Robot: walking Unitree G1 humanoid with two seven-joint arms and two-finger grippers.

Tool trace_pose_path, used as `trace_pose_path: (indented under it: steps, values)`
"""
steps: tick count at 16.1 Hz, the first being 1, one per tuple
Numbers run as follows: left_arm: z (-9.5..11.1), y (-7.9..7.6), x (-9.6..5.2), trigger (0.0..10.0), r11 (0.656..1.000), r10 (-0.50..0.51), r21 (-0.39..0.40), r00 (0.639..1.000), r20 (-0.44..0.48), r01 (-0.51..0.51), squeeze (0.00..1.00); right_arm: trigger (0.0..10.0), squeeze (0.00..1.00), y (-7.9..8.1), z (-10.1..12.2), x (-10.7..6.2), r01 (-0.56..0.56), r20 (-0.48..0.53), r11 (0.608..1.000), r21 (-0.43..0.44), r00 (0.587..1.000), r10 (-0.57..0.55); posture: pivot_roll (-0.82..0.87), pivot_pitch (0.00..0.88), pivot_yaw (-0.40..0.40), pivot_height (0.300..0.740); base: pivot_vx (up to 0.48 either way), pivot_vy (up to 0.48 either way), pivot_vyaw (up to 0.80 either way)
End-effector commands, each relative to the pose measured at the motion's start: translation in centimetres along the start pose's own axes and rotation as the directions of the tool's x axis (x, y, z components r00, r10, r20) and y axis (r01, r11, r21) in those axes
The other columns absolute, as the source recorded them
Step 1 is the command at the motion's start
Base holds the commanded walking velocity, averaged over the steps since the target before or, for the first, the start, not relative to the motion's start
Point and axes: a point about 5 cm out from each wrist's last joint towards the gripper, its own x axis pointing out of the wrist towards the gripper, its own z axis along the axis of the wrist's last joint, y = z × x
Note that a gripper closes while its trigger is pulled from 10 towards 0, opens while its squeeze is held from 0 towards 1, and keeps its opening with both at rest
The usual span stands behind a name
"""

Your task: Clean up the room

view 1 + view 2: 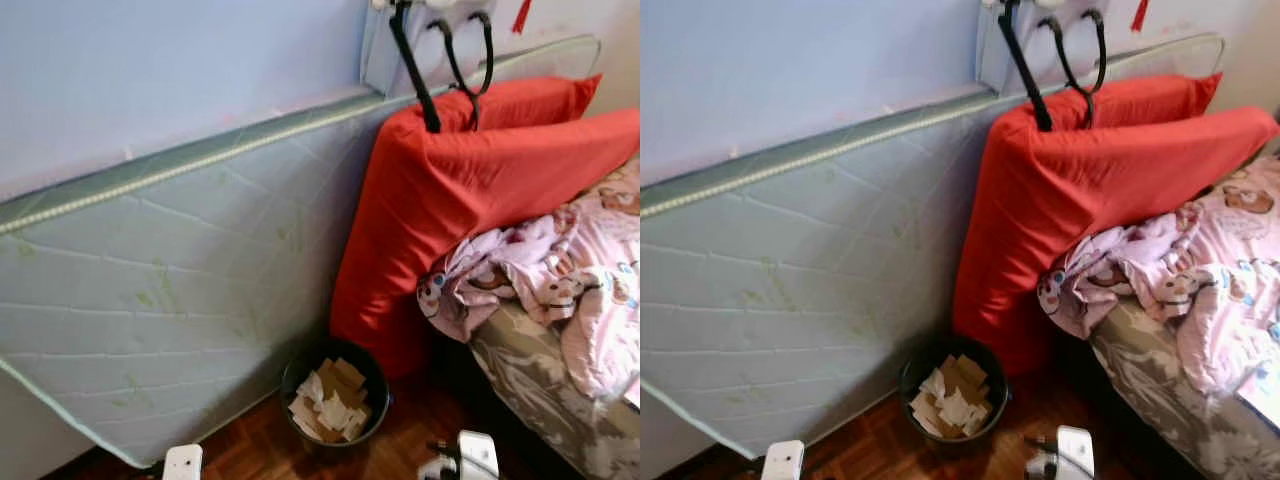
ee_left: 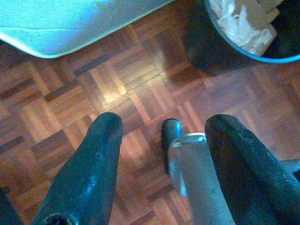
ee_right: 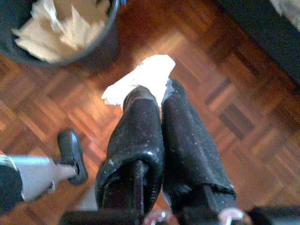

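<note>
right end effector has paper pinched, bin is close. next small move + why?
Probably carry the right end effector over the bin before letting go. Its fingers are shut on a white piece of paper, which hangs above bare wood floor beside the bin's rim, not over the opening. The bin already holds similar paper scraps. The left end effector is open and holds nothing.

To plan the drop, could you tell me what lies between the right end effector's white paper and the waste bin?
Only bare wooden floor, seen in the right wrist view, separates the paper from the bin.
</note>
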Motion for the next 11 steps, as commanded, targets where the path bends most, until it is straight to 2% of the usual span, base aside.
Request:
trace_pose_path:
  steps: [1, 5, 11]
  values:
    - [-0.39, 0.12, -0.12, 10.0, 1.000, 0.003, -0.025, 1.000, -0.004, -0.003, 0.00, 10.0, 0.00, -0.06, 0.67, 0.15, -0.002, 0.013, 1.000, -0.016, 1.000, 0.002, 0.01, 0.000, -0.025, 0.740, 0.000, 0.000, 0.00]
    - [-0.41, 0.03, -0.11, 10.0, 0.999, -0.001, -0.037, 1.000, -0.004, 0.001, 0.00, 10.0, 0.00, -0.02, 0.76, 0.16, -0.004, 0.018, 1.000, -0.024, 1.000, 0.004, 0.01, 0.000, -0.028, 0.740, 0.000, 0.000, 0.00]
    - [-0.46, 0.02, -0.10, 10.0, 0.999, -0.006, -0.032, 1.000, -0.012, 0.005, 0.00, 10.0, 0.00, 0.09, 0.91, 0.19, -0.014, 0.026, 1.000, -0.018, 1.000, 0.014, 0.01, 0.000, -0.025, 0.740, 0.000, 0.000, 0.78]
